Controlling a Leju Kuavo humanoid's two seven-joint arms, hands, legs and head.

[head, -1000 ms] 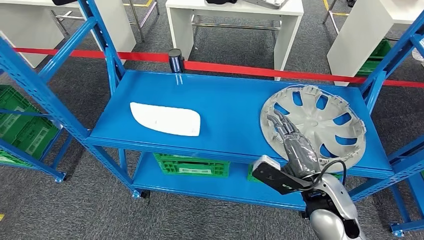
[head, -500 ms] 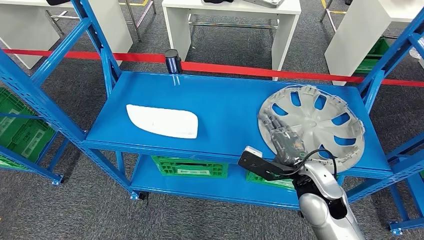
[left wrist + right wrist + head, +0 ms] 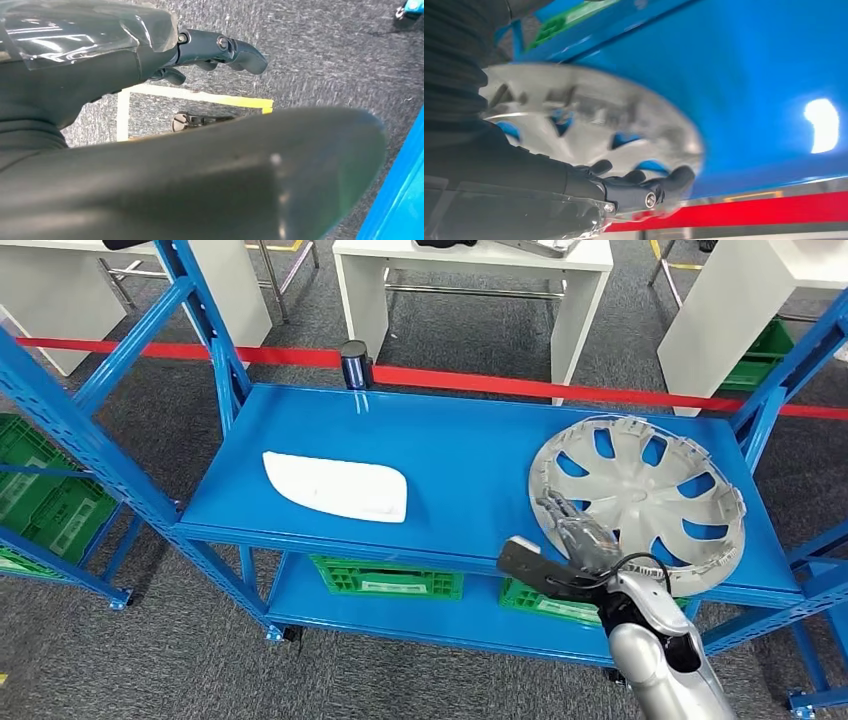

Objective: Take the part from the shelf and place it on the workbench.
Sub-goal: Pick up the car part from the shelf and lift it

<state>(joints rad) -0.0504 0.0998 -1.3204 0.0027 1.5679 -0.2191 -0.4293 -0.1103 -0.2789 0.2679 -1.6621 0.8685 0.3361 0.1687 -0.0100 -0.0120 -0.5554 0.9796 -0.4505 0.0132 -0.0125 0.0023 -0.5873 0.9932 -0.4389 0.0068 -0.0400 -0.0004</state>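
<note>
While the right hand (image 3: 578,537) reaches over the front edge of the blue shelf (image 3: 450,470), its fingers lie stretched forward and loosely apart, with nothing clasped between them. From the head view the fingertips sit over the near-left rim of the wheel cover (image 3: 640,498); whether they actually press on it cannot be told. In the right wrist view the dark fingers (image 3: 649,186) run along just beside the cover's rim (image 3: 589,120), and that picture is blurred. The left hand (image 3: 210,52) hangs over grey carpet, its fingers slightly curled and holding nothing.

The wheel cover is a round, silver-grey plastic disc with curved spokes and openings through which the blue shelf shows. It lies flat on the right end of the upper shelf level, close to the front edge. A white, rounded panel (image 3: 335,486) lies well apart from it on the left half of the same level. Green crates (image 3: 385,574) sit on the lower level.
</note>
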